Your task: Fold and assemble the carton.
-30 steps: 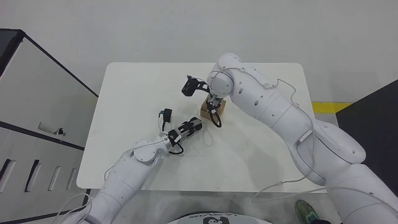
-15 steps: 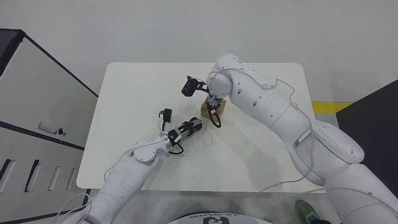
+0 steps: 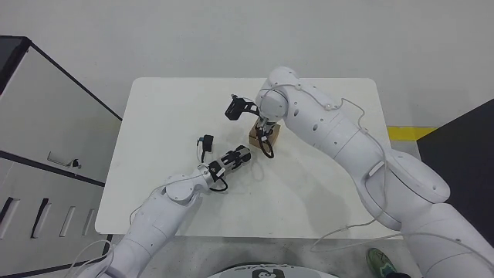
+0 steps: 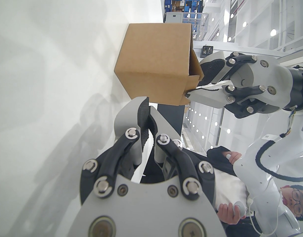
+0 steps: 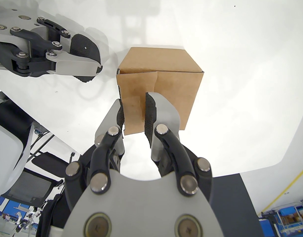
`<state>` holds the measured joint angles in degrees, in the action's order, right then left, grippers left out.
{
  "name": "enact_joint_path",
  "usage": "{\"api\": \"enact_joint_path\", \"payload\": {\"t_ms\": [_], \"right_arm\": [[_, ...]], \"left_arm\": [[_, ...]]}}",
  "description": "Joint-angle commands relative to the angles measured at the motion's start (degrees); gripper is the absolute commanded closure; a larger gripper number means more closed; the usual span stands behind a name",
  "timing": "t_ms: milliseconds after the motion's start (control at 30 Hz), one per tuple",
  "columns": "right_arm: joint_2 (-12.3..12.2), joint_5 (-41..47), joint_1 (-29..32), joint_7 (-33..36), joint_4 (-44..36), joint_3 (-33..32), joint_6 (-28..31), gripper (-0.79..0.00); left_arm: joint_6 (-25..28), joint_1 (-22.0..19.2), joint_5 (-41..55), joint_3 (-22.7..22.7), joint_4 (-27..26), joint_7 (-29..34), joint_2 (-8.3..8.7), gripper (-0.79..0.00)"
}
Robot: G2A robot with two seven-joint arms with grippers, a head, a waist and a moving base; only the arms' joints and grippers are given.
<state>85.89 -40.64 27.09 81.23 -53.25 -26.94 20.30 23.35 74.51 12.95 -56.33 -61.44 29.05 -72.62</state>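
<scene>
**Table (1).** One white table (image 3: 154,123) carries the work.

**Arms (2).** Both arms are extended over the table and meet near its middle.

**Carton (1).** One brown cardboard carton (image 3: 259,135) is stood on the table near its middle, well apart from all four edges. It is formed into a box. In the left wrist view, one top flap of the carton (image 4: 154,62) is seen standing slightly proud of the body.

**Grippers (2).** The right gripper (image 5: 134,108) is positioned above the carton (image 5: 163,87) and has its fingers parted at the carton's top, with a gap between the two pads. The left gripper (image 4: 145,106) is held low, just beside the carton and apart from it. Its fingers are pressed together and nothing is held between them.
</scene>
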Motion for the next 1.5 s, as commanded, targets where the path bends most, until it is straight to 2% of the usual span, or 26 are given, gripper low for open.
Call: {"api": "enact_joint_path", "payload": {"t_ms": [0,167,333,767,1467], "right_arm": [[-0.02,0.24,-0.03,-0.04,0.17,-0.27,0.16,-0.222],[-0.14,0.70,-0.03,-0.19,0.22,-0.92,0.45,-0.160],[-0.42,1.45,0.17,-0.86,-0.33,-1.94,0.66,0.000],[-1.45,2.88,1.14,-0.60,-0.68,-4.06,1.58,0.000],[-0.95,3.96,1.34,-1.63,1.58,-3.74,2.53,0.000]], "left_arm": [[0.00,0.00,0.00,0.00,0.00,0.00,0.00,0.000],[0.00,0.00,0.00,0.00,0.00,0.00,0.00,0.000],[0.00,0.00,0.00,0.00,0.00,0.00,0.00,0.000],[0.00,0.00,0.00,0.00,0.00,0.00,0.00,0.000],[0.00,0.00,0.00,0.00,0.00,0.00,0.00,0.000]]}}
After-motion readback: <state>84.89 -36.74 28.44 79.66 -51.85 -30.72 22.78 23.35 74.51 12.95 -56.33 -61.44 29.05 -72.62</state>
